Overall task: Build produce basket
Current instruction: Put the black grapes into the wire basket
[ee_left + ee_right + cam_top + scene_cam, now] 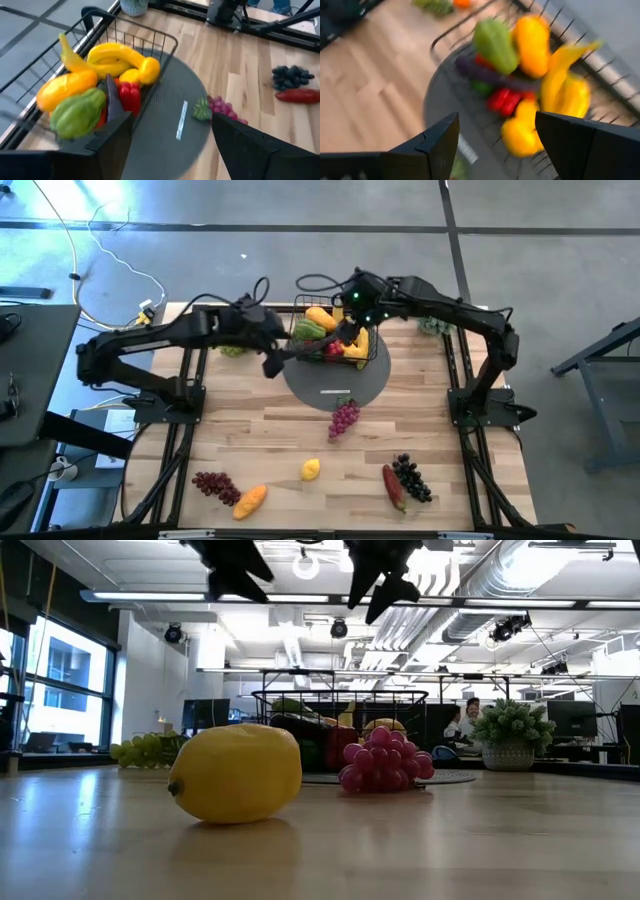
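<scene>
The black wire basket (pixel 336 338) stands on a flat grey disc (pixel 335 385) at the table's far middle. It holds yellow bananas (pixel 117 55), an orange fruit (pixel 65 89), a green vegetable (pixel 77 112) and a red pepper (pixel 129 95). My left gripper (pixel 170 145) hangs open above the disc, just left of the basket (pixel 100 75). My right gripper (pixel 495 145) hovers open over the basket (pixel 520 85). In the low view both grippers are high above the table. Purple grapes (pixel 343 418) lie at the disc's near edge.
On the near part of the table lie a lemon (pixel 311 470), dark red grapes (pixel 215 485), an orange piece (pixel 250 500), a red pepper (pixel 393 486) and dark grapes (pixel 412 477). Green grapes (pixel 232 350) lie left of the basket, and a potted plant (pixel 432 325) stands at the far right.
</scene>
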`<state>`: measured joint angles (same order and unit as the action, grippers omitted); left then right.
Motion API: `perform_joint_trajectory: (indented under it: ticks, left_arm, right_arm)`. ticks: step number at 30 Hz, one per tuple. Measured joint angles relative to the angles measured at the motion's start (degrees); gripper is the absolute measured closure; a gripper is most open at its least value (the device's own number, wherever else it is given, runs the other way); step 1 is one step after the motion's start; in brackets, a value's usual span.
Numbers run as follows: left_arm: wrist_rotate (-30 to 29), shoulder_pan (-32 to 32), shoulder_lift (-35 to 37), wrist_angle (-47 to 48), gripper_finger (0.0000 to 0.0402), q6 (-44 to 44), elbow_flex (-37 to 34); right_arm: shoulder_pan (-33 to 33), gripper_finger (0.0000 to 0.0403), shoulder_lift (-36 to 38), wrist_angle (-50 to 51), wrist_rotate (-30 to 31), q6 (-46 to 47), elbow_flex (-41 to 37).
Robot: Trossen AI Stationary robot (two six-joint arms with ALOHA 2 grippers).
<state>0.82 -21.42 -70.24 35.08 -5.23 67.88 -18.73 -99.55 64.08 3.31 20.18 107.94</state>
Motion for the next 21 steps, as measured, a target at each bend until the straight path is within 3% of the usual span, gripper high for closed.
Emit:
perform_joint_trajectory:
  ticks: [9, 21]
  left_arm:
    - [-3.1, 7.1, 6.1, 8.4, 0.0143, -2.1, 0.0]
    - [-6.2, 14.2, 6.9, 12.1, 0.0143, -2.1, 0.0]
  right_arm:
    - [7.6, 0.016, 0.0, 9.9, -2.7, 10.2, 0.0]
    - [18.7, 0.0159, 0.0, 15.8, -1.7, 23.3, -0.1]
